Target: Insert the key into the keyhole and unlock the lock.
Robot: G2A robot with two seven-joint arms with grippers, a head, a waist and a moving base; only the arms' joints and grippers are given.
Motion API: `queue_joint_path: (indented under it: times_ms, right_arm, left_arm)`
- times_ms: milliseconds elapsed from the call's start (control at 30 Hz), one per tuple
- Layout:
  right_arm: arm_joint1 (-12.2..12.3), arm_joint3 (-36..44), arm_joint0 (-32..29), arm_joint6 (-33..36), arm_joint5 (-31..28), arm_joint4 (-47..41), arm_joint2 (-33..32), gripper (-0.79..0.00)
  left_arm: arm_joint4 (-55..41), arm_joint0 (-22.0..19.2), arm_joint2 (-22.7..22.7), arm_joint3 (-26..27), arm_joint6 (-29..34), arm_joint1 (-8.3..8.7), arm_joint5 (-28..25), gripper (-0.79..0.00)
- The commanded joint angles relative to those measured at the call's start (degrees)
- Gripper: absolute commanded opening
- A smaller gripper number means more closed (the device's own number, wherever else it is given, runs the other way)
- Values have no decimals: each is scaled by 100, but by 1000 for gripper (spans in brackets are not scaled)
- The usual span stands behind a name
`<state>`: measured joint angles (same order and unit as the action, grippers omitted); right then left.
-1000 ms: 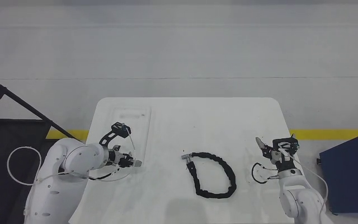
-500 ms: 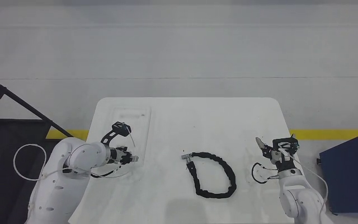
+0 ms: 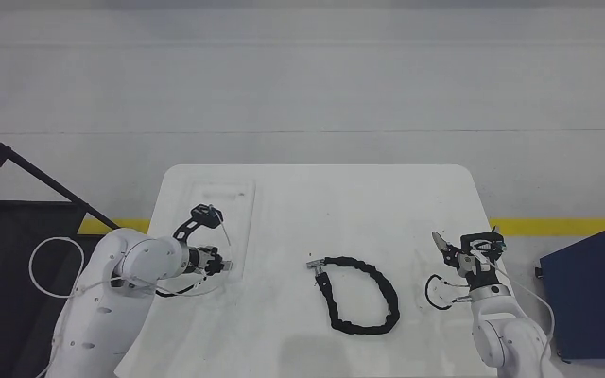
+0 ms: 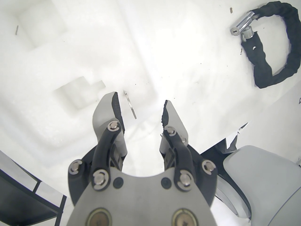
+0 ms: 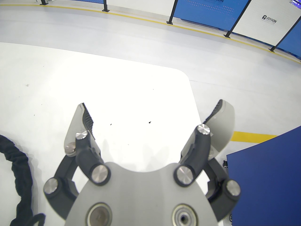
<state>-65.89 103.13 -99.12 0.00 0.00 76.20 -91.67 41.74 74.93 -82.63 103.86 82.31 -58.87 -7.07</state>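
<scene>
In the left wrist view the key (image 4: 130,104) is a thin metal blade seen edge-on. It sits at the edge of the white foam tray (image 4: 35,109), between the spread fingers of the left pincer (image 4: 140,99) and just beside one pad; whether they touch cannot be told. The same view shows the keyhole (image 4: 234,32) in the chrome end of the black-sleeved chain lock (image 4: 270,55). From the top view the lock lies looped at the near middle of the desk (image 3: 378,203), well apart from the tray on the left. The right pincer (image 5: 151,108) gapes wide, holding nothing, by the near right edge. Grey floor (image 5: 117,36), a yellow line (image 5: 141,18) and blue-and-white panels (image 5: 211,3) surround the desk.
</scene>
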Motion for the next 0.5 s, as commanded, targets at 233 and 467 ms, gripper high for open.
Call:
queue_joint_path:
  times_ms: [233,467]
  right_arm:
    - [0,0,0,0,0,0,0,0]
    - [0,0,0,0,0,0,0,0]
  left_arm:
    - [194,-238,152,-100,234,46,83,-413]
    - [392,-408,359,-25,427,68,203,-443]
